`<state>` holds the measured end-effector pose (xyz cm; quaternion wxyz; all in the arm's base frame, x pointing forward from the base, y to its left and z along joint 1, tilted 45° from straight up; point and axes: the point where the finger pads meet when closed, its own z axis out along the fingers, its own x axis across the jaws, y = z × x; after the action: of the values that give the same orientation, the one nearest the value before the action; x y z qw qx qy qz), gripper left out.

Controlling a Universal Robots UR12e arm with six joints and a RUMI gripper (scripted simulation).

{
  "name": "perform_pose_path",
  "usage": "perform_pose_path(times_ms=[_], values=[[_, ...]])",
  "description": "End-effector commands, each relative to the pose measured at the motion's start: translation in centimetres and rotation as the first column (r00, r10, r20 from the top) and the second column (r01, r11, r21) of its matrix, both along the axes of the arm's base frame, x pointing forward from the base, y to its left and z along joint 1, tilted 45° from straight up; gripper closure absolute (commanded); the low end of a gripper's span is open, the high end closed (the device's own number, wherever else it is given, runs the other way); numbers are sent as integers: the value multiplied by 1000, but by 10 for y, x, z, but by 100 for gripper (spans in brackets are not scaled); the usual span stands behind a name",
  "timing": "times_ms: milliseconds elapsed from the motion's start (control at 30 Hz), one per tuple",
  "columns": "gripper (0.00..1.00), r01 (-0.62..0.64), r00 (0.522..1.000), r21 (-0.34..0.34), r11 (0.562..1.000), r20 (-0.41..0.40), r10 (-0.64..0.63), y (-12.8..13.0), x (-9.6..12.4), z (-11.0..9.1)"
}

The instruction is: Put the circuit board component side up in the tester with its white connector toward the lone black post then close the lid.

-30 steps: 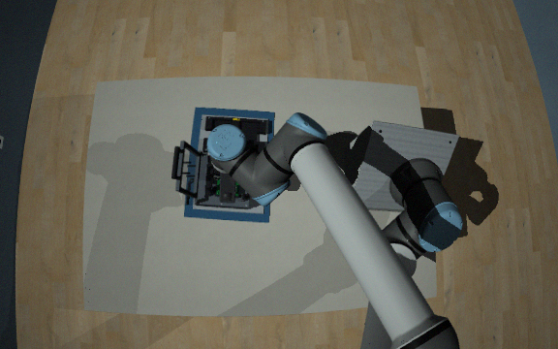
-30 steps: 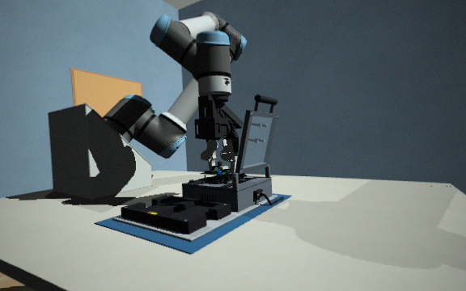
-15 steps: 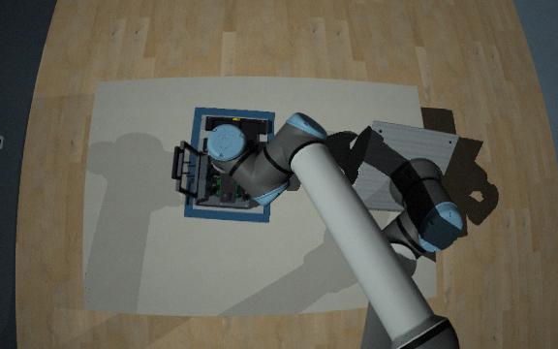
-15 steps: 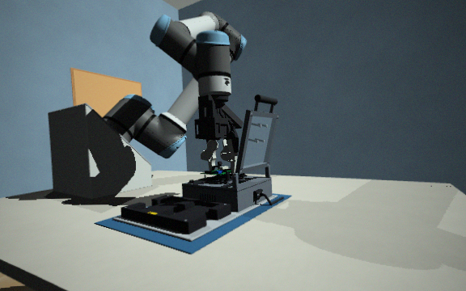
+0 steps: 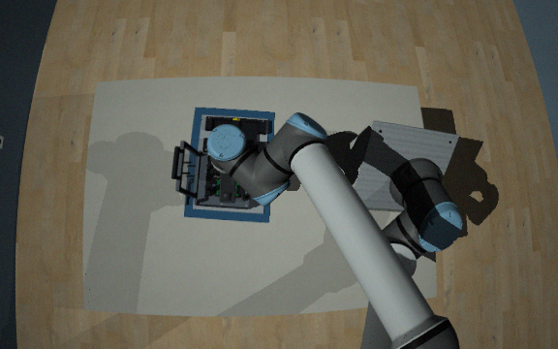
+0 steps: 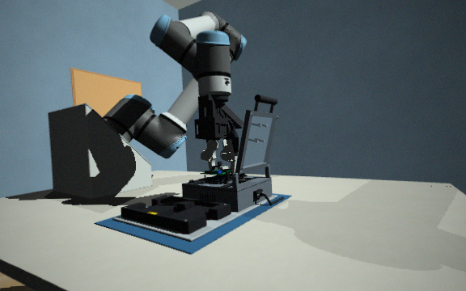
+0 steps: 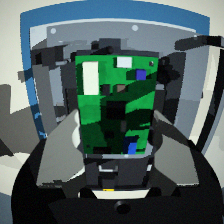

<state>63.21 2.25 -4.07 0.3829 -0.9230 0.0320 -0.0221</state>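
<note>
Centrally in the wrist view, the claw (image 6: 219, 166) (image 7: 115, 110), partly open, grips the green board (image 6: 218, 172) (image 7: 98, 116) by its sides, above the tester (image 6: 213, 194)

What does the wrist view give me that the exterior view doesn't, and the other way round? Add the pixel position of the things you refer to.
Wrist only: the board's component face laid out, with a long white part (image 7: 90, 78) near one corner and two blue parts (image 7: 141, 74) (image 7: 131, 145) along the opposite side.

Exterior only: the board nearly edge-on, just above the tester (image 6: 253, 191), the raised lid (image 6: 257, 149) seen whole, and an orange panel (image 6: 103, 86) on the wall.

Both: the board (image 6: 225, 172) (image 7: 100, 105) between the fingers of the gripper (image 6: 222, 165) (image 7: 115, 110), and the blue mat (image 6: 196, 246) (image 7: 115, 6).
</note>
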Motion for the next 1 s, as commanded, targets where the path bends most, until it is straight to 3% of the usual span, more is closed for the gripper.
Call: perform_pose_path(times_ms=[0, 967], values=[[61, 1, 1000, -1, 1000, 1, -1, -1, 1, 0], [61, 1, 1000, -1, 1000, 1, -1, 2, 1, -2]])
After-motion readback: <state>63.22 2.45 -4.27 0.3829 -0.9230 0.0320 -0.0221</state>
